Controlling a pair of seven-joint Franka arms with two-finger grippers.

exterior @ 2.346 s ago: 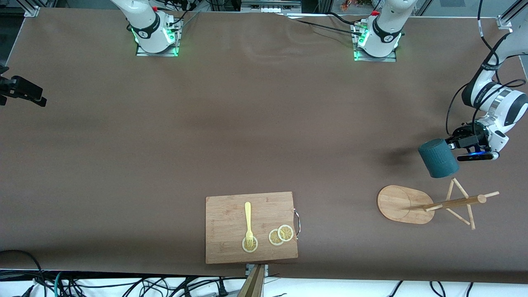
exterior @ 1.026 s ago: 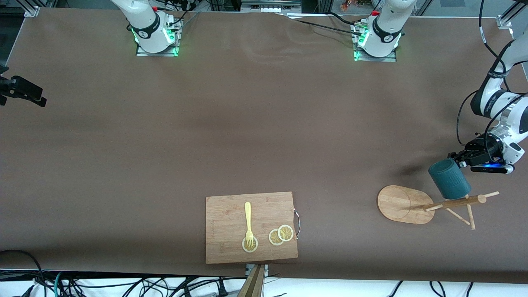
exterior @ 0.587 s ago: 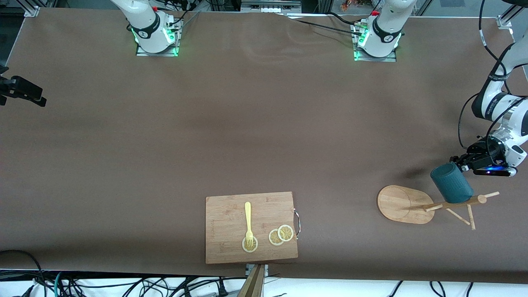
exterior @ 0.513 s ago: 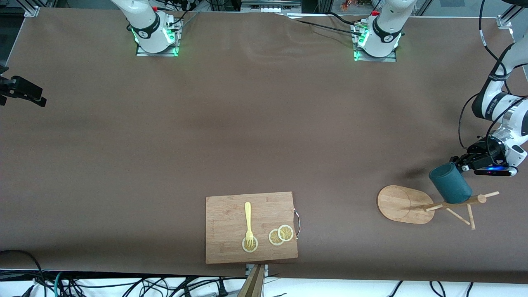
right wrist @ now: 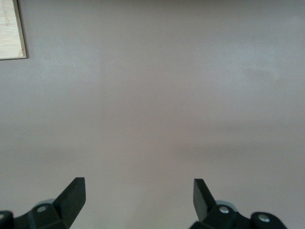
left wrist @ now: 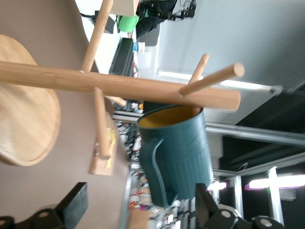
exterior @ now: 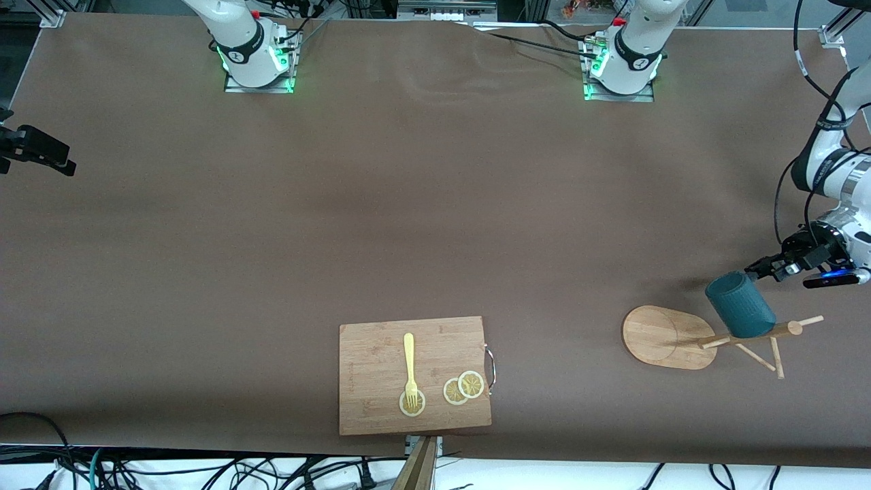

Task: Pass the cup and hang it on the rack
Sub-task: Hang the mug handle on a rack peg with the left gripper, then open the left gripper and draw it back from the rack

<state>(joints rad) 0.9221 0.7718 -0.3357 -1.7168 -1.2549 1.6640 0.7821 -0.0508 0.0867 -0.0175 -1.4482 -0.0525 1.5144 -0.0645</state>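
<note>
The dark teal cup (exterior: 740, 304) rests on the bamboo rack (exterior: 748, 335), its yellow-lined mouth against the central post. The peg that carries it is hidden by the cup. The rack's oval base (exterior: 656, 337) stands toward the left arm's end of the table. My left gripper (exterior: 759, 267) is open, just off the cup's bottom and not touching it. In the left wrist view the cup (left wrist: 178, 148) with its handle (left wrist: 157, 176) hangs from the post (left wrist: 119, 86), and my left gripper (left wrist: 140, 191) is spread wide around its bottom. My right gripper (right wrist: 138, 183) is open and empty over bare table.
A wooden cutting board (exterior: 381, 408) with a yellow fork (exterior: 409, 364) and lemon slices (exterior: 464, 388) lies near the front edge. Its corner shows in the right wrist view (right wrist: 9, 28). The black device (exterior: 37, 150) at the right arm's end is my right gripper.
The left gripper brought the cup down onto the rack, let go of it, and drew back toward the left arm's end. The cup stays on the rack.
</note>
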